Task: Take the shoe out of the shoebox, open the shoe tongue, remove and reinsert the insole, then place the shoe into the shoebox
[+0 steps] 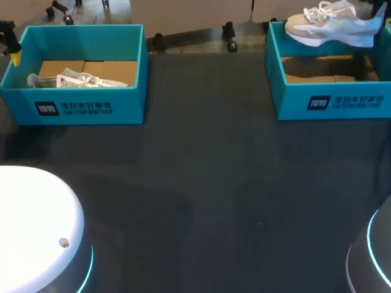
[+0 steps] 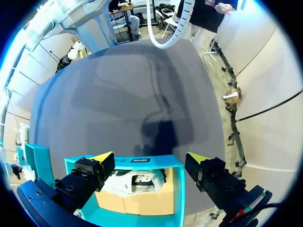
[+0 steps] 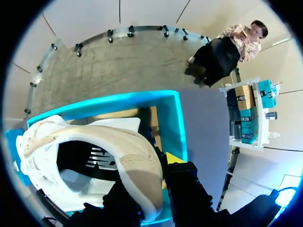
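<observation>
Head view: our right gripper [image 3: 156, 175] clamps the white-beige fabric sneaker [image 1: 330, 27] above the right teal cardboard shoebox [image 1: 330, 101]. Our left gripper [image 2: 149, 163] hangs wide open, empty, over the left teal shoebox [image 2: 178, 189].

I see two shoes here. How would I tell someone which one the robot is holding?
On the dark table, find the teal shoebox at the far right. The white and beige shoe hangs above that box, its heel rim pinched in the right gripper. The other shoe lies down inside the left shoebox.
</observation>
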`<state>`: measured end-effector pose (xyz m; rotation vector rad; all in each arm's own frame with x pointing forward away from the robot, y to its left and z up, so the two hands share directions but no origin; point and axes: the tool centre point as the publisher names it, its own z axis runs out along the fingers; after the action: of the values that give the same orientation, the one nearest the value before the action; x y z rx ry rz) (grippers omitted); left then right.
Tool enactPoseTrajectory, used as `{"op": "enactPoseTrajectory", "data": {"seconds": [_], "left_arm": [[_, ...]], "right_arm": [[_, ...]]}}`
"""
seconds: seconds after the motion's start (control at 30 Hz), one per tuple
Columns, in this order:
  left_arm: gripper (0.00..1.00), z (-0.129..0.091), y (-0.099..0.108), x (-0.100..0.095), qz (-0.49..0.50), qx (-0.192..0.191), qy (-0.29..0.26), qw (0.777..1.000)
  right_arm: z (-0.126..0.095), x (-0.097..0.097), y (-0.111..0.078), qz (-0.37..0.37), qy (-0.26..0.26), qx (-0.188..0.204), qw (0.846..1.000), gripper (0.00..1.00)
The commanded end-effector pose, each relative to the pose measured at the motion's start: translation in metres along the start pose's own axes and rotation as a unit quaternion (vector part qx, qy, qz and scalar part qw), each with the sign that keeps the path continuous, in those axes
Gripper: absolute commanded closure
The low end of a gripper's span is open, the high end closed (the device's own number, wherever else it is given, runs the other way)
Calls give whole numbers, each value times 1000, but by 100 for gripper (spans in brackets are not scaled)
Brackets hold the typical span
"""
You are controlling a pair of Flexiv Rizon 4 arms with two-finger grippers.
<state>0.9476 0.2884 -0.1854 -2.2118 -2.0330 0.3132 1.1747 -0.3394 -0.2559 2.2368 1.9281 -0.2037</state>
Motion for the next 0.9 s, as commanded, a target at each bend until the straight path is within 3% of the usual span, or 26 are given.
{"op": "enactPoseTrajectory", "data": {"seconds": [0.03,0.5,0.9], "left_arm": [[0,0,0,0,0,0,1,1000],[0,0,0,0,0,0,1,1000],[0,0,0,0,0,0,1,1000]], "right_arm": [[-24,-4,-13,-5,1,-27,1000,100],[-62,6,-25,-28,-5,-43,999,100],[-81,40,-64,-47,-13,-31,998,100]]}}
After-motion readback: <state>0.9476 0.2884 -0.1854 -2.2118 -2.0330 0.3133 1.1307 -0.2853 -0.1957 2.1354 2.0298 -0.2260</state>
